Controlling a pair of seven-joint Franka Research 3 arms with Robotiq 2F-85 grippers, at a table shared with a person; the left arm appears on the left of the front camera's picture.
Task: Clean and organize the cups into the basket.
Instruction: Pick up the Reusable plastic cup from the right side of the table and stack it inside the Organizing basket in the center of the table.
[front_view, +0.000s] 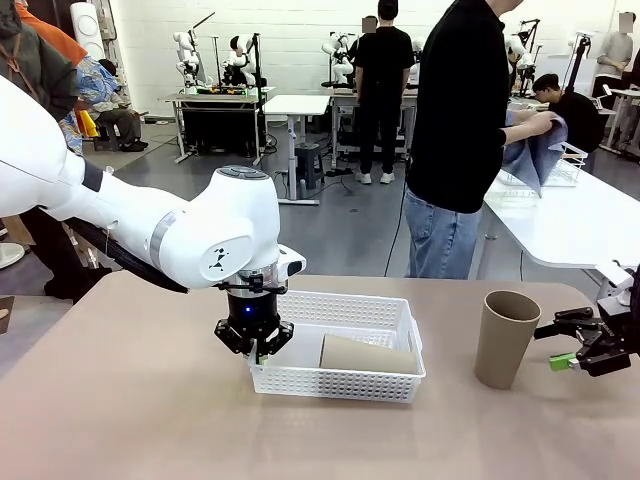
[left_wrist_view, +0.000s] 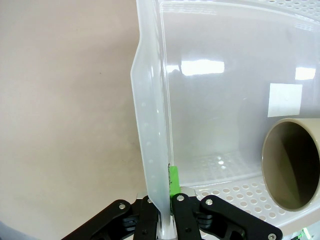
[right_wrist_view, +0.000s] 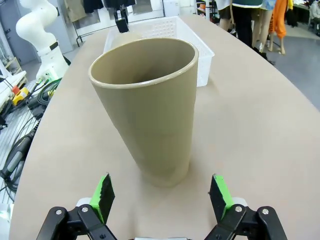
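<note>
A white perforated basket (front_view: 340, 312) sits mid-table. My left gripper (front_view: 255, 350) is shut on its left end wall; the left wrist view has the green pads (left_wrist_view: 173, 181) pinching that wall (left_wrist_view: 150, 125) with the gripper (left_wrist_view: 162, 194) straddling it. One tan cup (front_view: 366, 354) lies on its side inside the basket, its open mouth (left_wrist_view: 292, 165) facing my left gripper. A second tan cup (front_view: 505, 338) stands upright on the table to the right. My right gripper (front_view: 563, 342) is open just right of it, not touching. In the right wrist view the cup (right_wrist_view: 150, 110) stands ahead of the spread gripper (right_wrist_view: 161, 197).
The tan table (front_view: 130, 420) has free room left and front of the basket. Beyond the far edge a person (front_view: 455, 120) holds a blue cloth (front_view: 535, 150) over a white table (front_view: 580, 225). In the right wrist view, cables (right_wrist_view: 20, 145) hang off the table's left side.
</note>
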